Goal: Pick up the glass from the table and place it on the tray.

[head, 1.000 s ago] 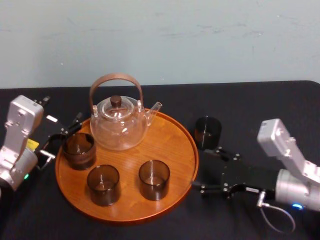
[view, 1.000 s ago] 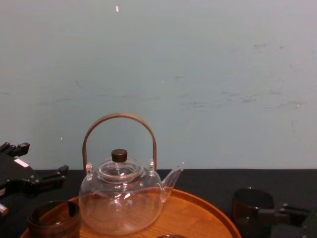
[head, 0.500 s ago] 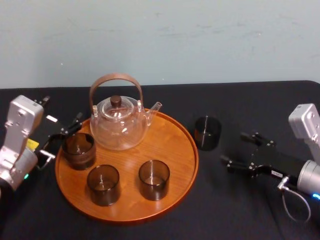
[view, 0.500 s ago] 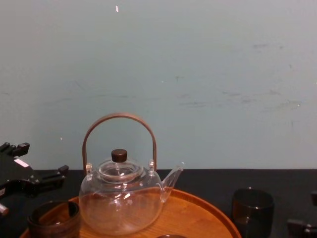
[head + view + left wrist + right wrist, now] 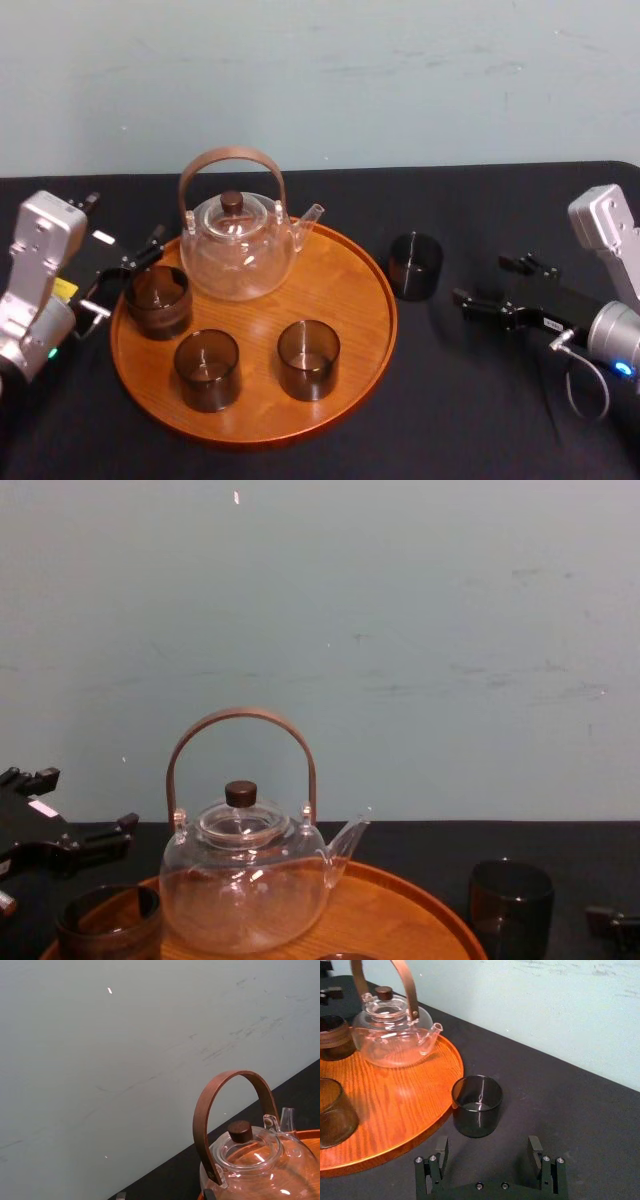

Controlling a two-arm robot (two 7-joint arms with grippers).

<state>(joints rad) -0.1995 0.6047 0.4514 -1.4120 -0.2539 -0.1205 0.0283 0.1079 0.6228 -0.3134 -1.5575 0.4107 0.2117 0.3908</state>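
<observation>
waiting on the black worktop (image 5: pixel 480 400), the glass (image 5: pixel 415 265) stands upright just beside the right rim of the tray (image 5: pixel 345 285), not on it. it is a small, dark, see-through tumbler. the right claw (image 5: pixel 487 282) hovers low over the worktop to the right of the glass, near it but not touching. its two black fingers are spread wide with nothing between them. in the right wrist view the glass sits ahead of that gap, roughly in line with it.

the round orange-brown tray already carries a clear teapot (image 5: pixel 238 250) with an arched brown handle at the back, and three dark tumblers. one stands at the left, and the nearest tumbler (image 5: pixel 308 358) is one of two at the front. the left claw (image 5: pixel 122 278) rests idle at the tray's left rim, fingers apart and empty.

the pickup looks not yet begun. several things could go wrong from here:

- the glass stands so close to the rim that a finger sliding in on that side may strike the wood or push the glass over.
- smooth, straight walls give little grip, so a light or off-centre squeeze could let it slip.
- a low carry could catch its base on the raised rim.
- the bare wood on the tray's right side is the safest spot; drifting further in risks knocking the teapot spout or a tumbler.
</observation>
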